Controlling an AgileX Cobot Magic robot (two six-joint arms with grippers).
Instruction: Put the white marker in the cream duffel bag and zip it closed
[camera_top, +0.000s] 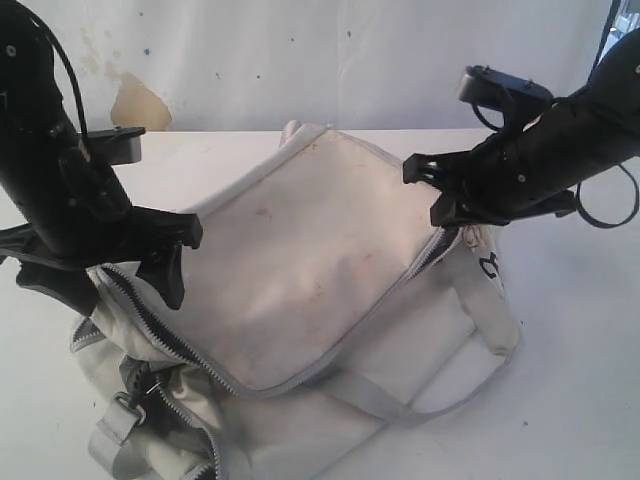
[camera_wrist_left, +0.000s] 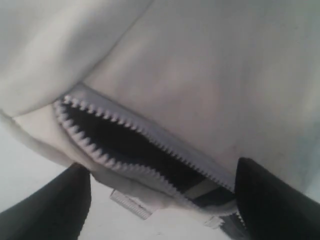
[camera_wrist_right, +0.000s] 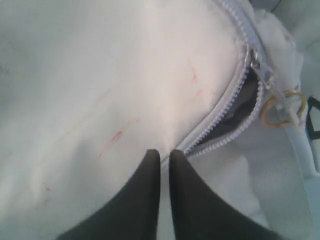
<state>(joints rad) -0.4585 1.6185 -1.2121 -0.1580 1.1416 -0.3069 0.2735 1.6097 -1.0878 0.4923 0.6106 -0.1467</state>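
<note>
A large, soft cream fabric duffel bag lies across the middle of a white table. Its grey zipper gapes at the left end over black lining. The left gripper hovers there, fingers spread wide, holding nothing. The right gripper, fingers closed together on the bag's fabric, sits at the bag's right end, just beside the zipper.
</note>
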